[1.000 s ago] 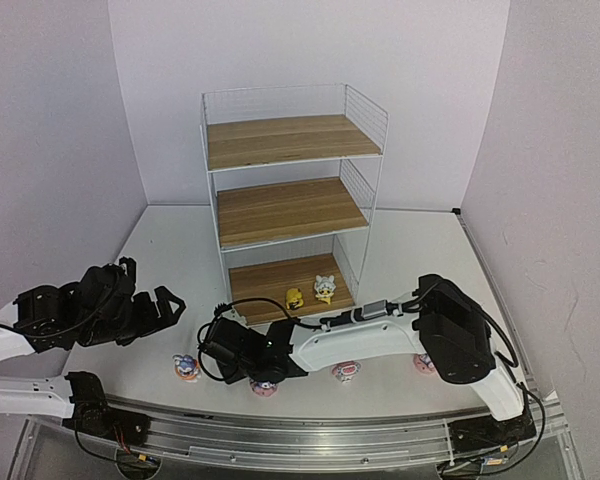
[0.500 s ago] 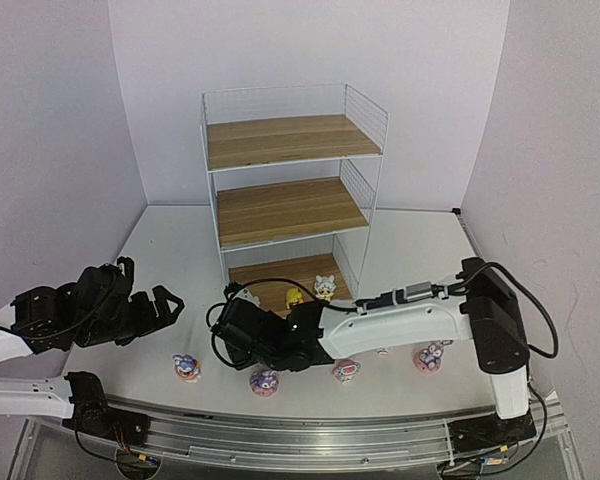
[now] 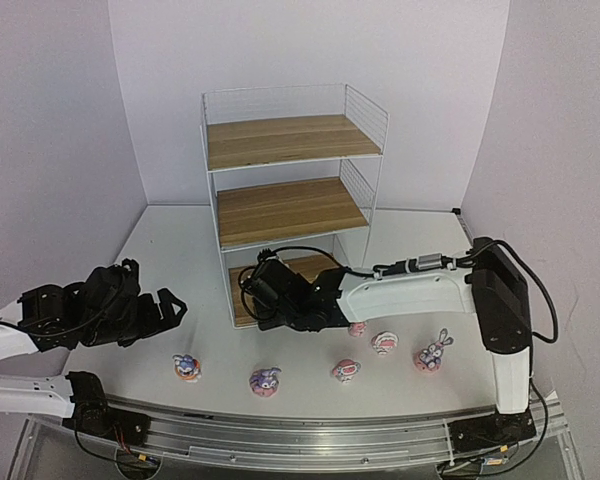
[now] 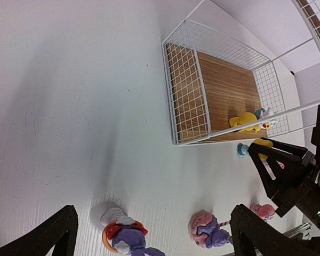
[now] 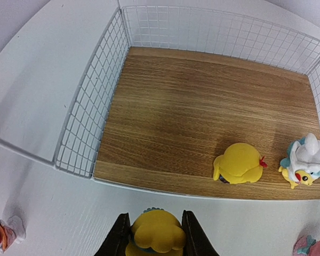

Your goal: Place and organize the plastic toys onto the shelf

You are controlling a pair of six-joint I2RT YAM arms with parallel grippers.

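The shelf [image 3: 290, 140] is a white wire rack with three wood boards, standing mid-table. My right gripper [image 5: 156, 236] is shut on a yellow toy [image 5: 156, 230], held just in front of the bottom board [image 5: 192, 112]. On that board stand another yellow toy [image 5: 238, 163] and a white-and-yellow one [image 5: 306, 160] near the right mesh. From above, the right gripper [image 3: 265, 290] sits at the shelf's lower front. My left gripper [image 4: 154, 237] is open above the table at the left.
Several toys stand along the near table edge: one at the left [image 3: 186, 367], one beside it [image 3: 265, 380], a pink one [image 3: 346, 371], another [image 3: 385, 343] and a long-eared purple bunny [image 3: 432, 355]. The right arm [image 3: 410, 290] stretches across above them.
The right gripper has risen from the front row of toys and swung back to the bottom shelf's front, carrying the yellow toy. The left arm has barely moved.
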